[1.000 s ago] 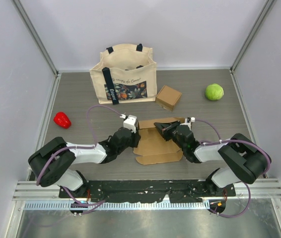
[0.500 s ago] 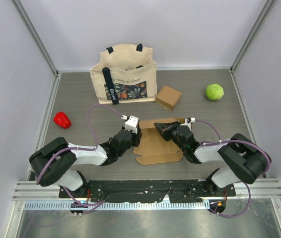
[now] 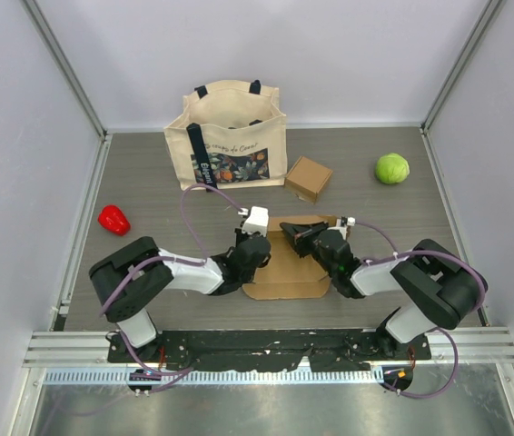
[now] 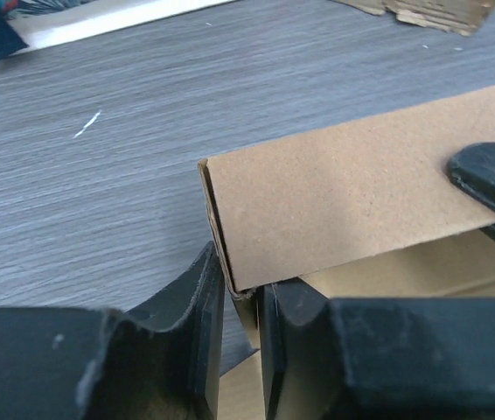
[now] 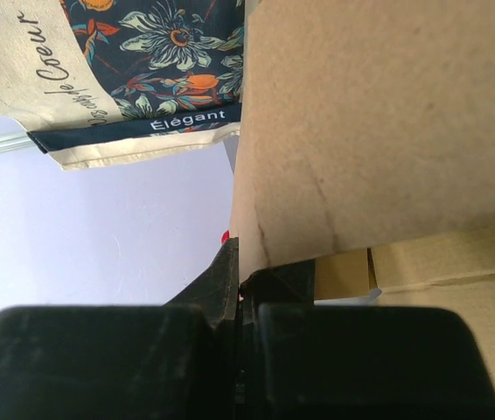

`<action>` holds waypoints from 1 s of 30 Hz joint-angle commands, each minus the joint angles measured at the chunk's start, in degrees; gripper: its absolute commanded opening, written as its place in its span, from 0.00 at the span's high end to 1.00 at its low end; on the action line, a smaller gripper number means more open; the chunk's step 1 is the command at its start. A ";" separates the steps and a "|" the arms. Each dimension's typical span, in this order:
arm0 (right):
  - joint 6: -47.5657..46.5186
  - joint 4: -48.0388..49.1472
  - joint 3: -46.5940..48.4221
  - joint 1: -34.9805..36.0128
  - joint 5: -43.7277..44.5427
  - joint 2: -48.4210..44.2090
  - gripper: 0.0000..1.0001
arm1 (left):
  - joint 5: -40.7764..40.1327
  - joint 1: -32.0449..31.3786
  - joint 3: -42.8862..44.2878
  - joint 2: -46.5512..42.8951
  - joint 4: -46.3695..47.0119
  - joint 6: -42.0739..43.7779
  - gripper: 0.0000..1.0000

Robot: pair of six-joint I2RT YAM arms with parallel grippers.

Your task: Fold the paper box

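Table (image 3: 148, 182): grey wood-grain, carries everything; tote bag (image 3: 227, 134) stands upright at the far side and is taken as the reference. Paper box (image 3: 286, 268) lies as an unfolded cardboard blank in front of the tote bag, on the arm side and a little to its right, mostly flat, with one long flap (image 4: 352, 192) raised on edge along the side of the blank nearest the tote bag. Right gripper (image 5: 240, 280) has its fingers closed tight on that flap's lower edge, judged to be keeping the panel upright on its crease. Left gripper (image 4: 239, 289) sits at the flap's free corner, fingers slightly apart and straddling the cardboard; one finger touches the board, and a sliver of gap shows at the other, so a firm pinch is not confirmed. Judged purpose: second hold to steady the wall for the next fold. Small closed carton (image 3: 308, 178) just right of the tote bag, green ball (image 3: 391, 168) further right, red pepper (image 3: 113, 219) front-left of the tote bag; all untouched, well apart from the work
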 commanded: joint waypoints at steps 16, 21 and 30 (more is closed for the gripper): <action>4.27 -8.02 2.00 4.90 -0.28 -2.05 0.99 | -18.61 -0.87 10.02 13.96 -5.39 -8.78 0.96; 4.00 -6.97 0.86 5.43 0.87 -0.65 0.99 | -16.76 -0.87 5.54 12.73 1.13 -7.20 1.00; 1.03 -10.47 2.44 6.84 3.41 -2.23 0.99 | -14.83 -0.78 1.32 11.07 8.85 -4.39 0.93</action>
